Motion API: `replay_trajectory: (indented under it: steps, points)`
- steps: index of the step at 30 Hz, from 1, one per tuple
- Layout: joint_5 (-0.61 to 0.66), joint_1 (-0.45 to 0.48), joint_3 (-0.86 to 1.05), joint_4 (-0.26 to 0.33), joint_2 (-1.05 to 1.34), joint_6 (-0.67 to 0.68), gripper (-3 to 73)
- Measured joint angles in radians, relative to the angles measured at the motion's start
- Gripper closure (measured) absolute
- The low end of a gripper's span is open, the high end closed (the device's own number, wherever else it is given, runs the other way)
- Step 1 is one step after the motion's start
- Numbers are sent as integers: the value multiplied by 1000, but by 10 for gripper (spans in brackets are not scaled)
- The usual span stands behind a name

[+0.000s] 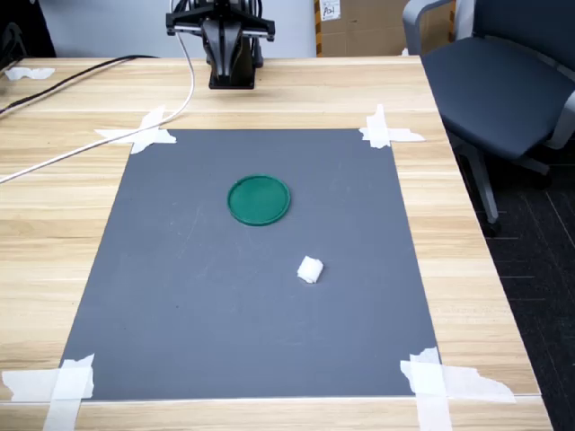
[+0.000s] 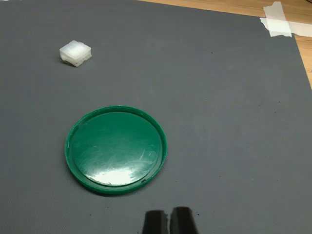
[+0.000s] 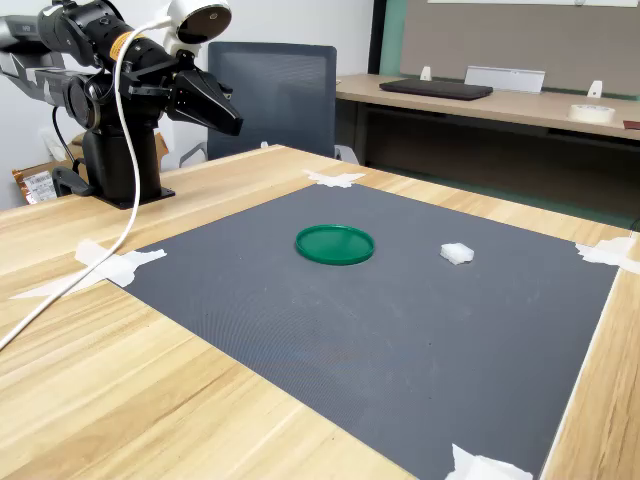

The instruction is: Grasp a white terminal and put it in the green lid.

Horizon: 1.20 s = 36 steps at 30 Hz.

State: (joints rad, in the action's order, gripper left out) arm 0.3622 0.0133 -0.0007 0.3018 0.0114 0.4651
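Wooden surface point(image 1: 269, 99) and grey mat point(image 1: 180, 296) are seen, the white terminal point(image 1: 310, 269) is found near the green lid point(image 1: 259, 199), likely light and stiff, best pinched by its flat sides, and the gripper point(image 2: 168, 222) is held nearly closed and empty.

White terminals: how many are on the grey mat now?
1. The white terminal lies on the grey mat, apart from the green lid, nearer the first exterior view's bottom right. Nothing seems hidden.
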Motion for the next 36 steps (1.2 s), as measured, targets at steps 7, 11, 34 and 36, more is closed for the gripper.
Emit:
replay_trajectory:
  steps: [7, 11, 34, 36]
  points:
    - [0, 0, 0, 0, 0, 0, 723]
    - [38, 0, -15, 3, -11, 0, 723]
    - [152, 0, -493, 29, -578, 96, 724]
    - [185, 0, -527, 29, -626, 156, 724]
